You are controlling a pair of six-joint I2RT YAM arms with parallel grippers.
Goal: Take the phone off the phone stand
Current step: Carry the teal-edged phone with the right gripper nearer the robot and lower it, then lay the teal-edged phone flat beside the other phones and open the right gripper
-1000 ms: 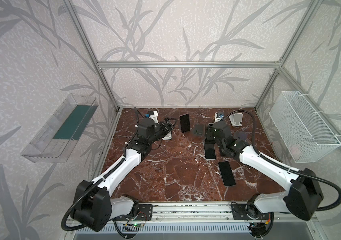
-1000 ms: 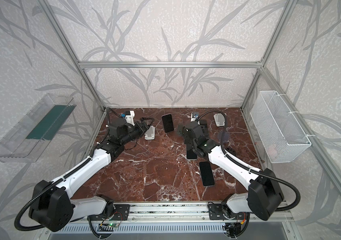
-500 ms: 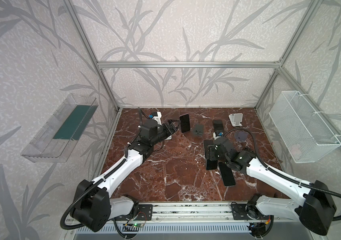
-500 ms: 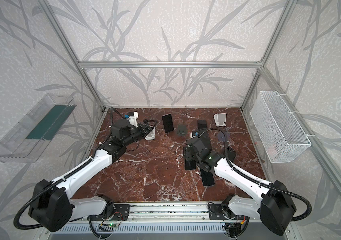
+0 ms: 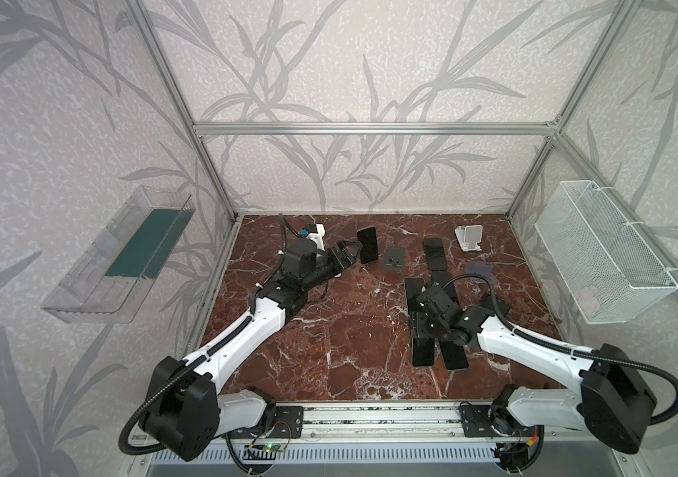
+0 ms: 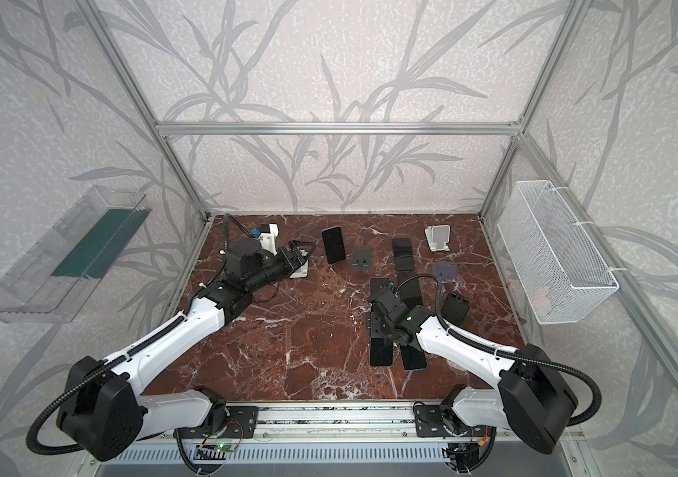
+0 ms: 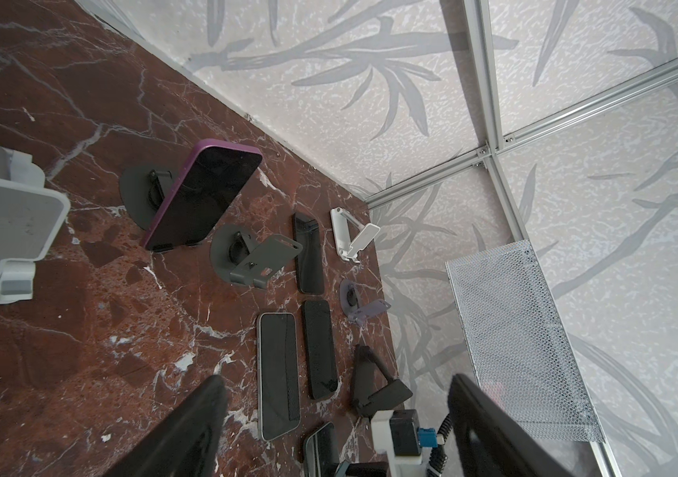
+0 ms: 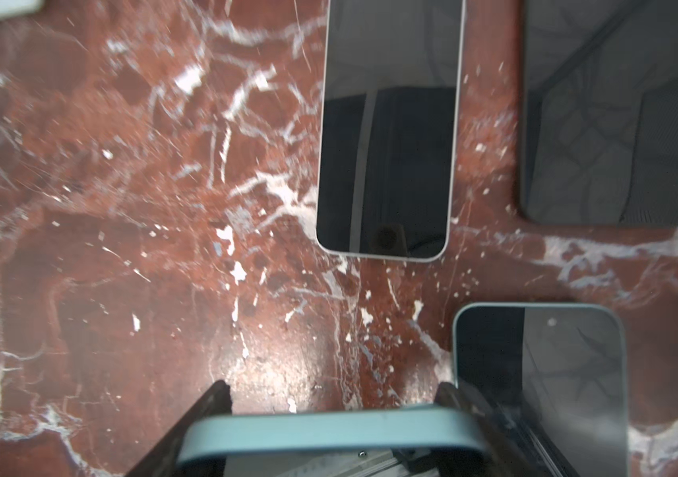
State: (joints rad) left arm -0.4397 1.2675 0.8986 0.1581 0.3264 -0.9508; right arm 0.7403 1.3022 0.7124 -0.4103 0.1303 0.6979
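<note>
My right gripper [image 5: 422, 326] [image 8: 333, 396] is shut on a teal-edged phone [image 5: 423, 351] [image 8: 329, 433]. It holds the phone by its long sides, low over the marble floor in the front middle of both top views. Whether the phone touches the floor I cannot tell. At the back, a purple-edged phone [image 5: 367, 250] [image 7: 205, 198] leans on a dark grey phone stand [image 7: 143, 194]. My left gripper [image 5: 347, 258] [image 7: 337, 421] hangs open just left of it, with nothing between its fingers [image 7: 205, 425].
Flat on the floor lie a silver-edged phone [image 8: 387, 124], a dark phone [image 8: 614, 111] and a teal phone [image 8: 535, 371]. Empty stands: grey [image 7: 254, 260], white [image 7: 349, 239], lilac [image 7: 358, 305], black [image 7: 374, 388], pale grey [image 7: 3, 231]. Wire basket [image 5: 601, 256] on right wall, clear shelf [image 5: 122, 252] on left wall.
My right arm has carried the teal-edged phone from the back stands toward the front and lowered it beside the lying phones. My left gripper has edged right toward the purple-edged phone.
</note>
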